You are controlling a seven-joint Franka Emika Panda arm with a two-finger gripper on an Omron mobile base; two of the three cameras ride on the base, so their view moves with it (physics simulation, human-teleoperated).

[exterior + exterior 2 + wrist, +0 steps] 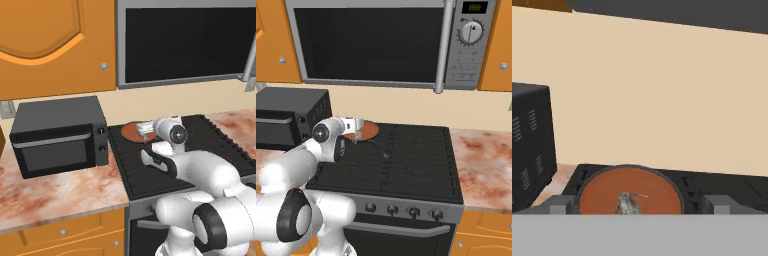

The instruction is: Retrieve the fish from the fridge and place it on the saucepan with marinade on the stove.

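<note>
The fish (628,202), small and grey-silver, lies on the reddish-brown marinade in the saucepan (630,190). The saucepan (130,131) (370,130) sits on the back left burner of the black stove (210,137) (416,160). Its thin black handle (378,149) points toward the front. My gripper (641,206) (145,129) (358,128) hovers just at the pan's near rim and is open. Its fingertips (559,204) stand wide apart on either side of the fish and touch nothing. The fridge is out of view.
A black countertop toaster oven stands close to the left of the stove. Over the stove hangs a large built-in microwave (185,42) (371,42). Marbled counter (60,190) (481,170) runs along both sides, under orange cabinets.
</note>
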